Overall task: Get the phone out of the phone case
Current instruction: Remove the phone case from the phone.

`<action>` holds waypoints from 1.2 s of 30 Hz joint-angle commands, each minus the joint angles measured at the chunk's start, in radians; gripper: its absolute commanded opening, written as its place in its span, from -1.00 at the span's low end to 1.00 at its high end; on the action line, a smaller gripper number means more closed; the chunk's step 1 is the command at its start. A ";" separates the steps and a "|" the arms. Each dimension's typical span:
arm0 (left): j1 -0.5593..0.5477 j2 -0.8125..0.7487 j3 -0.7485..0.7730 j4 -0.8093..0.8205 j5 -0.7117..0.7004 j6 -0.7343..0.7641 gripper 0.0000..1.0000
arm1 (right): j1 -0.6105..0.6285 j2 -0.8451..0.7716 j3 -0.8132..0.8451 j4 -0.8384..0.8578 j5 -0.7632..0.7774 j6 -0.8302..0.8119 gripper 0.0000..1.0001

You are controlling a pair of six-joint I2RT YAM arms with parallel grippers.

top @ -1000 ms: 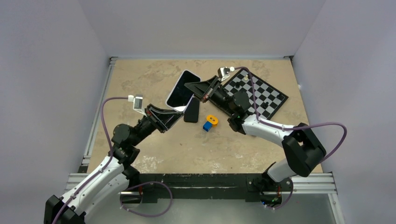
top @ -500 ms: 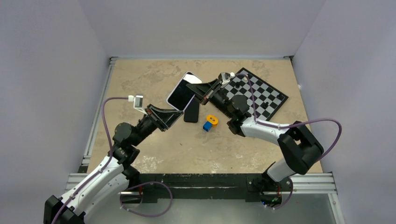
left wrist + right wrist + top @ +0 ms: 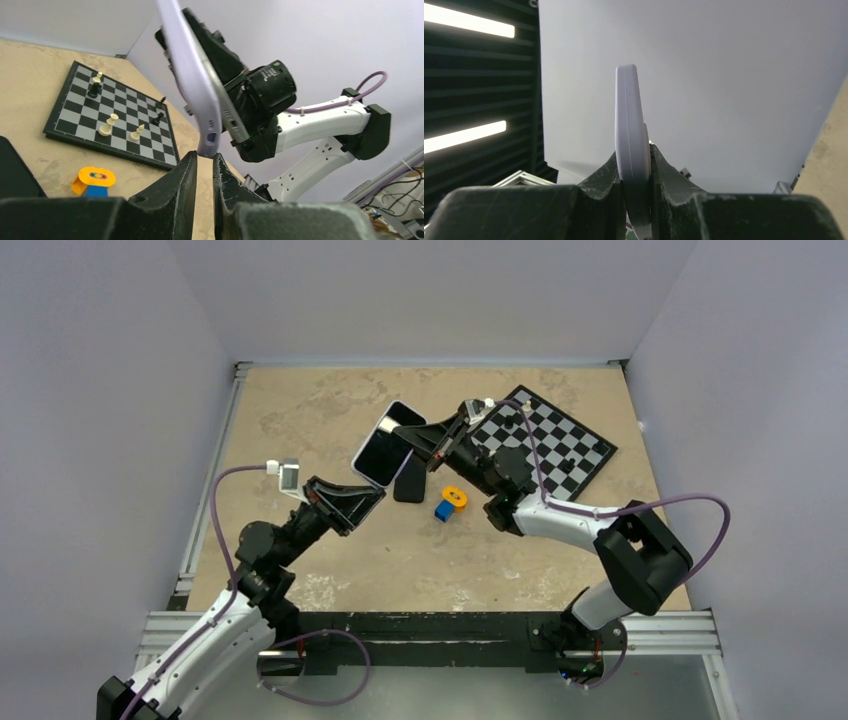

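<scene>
Right wrist view: right gripper [image 3: 634, 156] clamps the lavender phone case [image 3: 629, 110] edgewise, phone [image 3: 378, 452] seated inside, raised off the table [image 3: 300, 410]. Left gripper [image 3: 205, 158], near-closed and empty, sits just under its lower corner; I'd open, then peel that lip.

The lavender phone [image 3: 385, 443], held aloft in the right pincer [image 3: 406, 432], hangs directly above the left pincer [image 3: 205, 157], closing the way upward there. Below the right pincer lie a flat black rectangular slab [image 3: 410, 480] and an orange-and-blue toy block [image 3: 450, 501]. To its right is a black-and-white chessboard [image 3: 556, 438] with pieces. Left of the left pincer, the beige speckled surface [image 3: 300, 410] runs open to the grey wall [image 3: 150, 390].
</scene>
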 commanded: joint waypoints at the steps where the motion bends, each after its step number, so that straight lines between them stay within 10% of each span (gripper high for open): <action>1: 0.038 0.030 -0.058 -0.256 -0.180 0.139 -1.00 | 0.008 -0.068 0.071 0.399 -0.076 0.274 -1.00; 13: 0.039 0.017 0.020 -0.362 -0.118 0.096 -0.98 | -0.006 -0.066 0.056 0.410 -0.099 0.197 -1.00; 21: 0.039 -0.138 0.259 -0.730 0.124 0.153 -0.05 | -0.099 -0.073 0.016 0.305 -0.211 0.000 -1.00; 36: 0.039 -0.026 0.432 -0.628 0.300 -0.043 0.43 | -0.123 -0.147 0.023 0.036 -0.240 -0.188 -1.00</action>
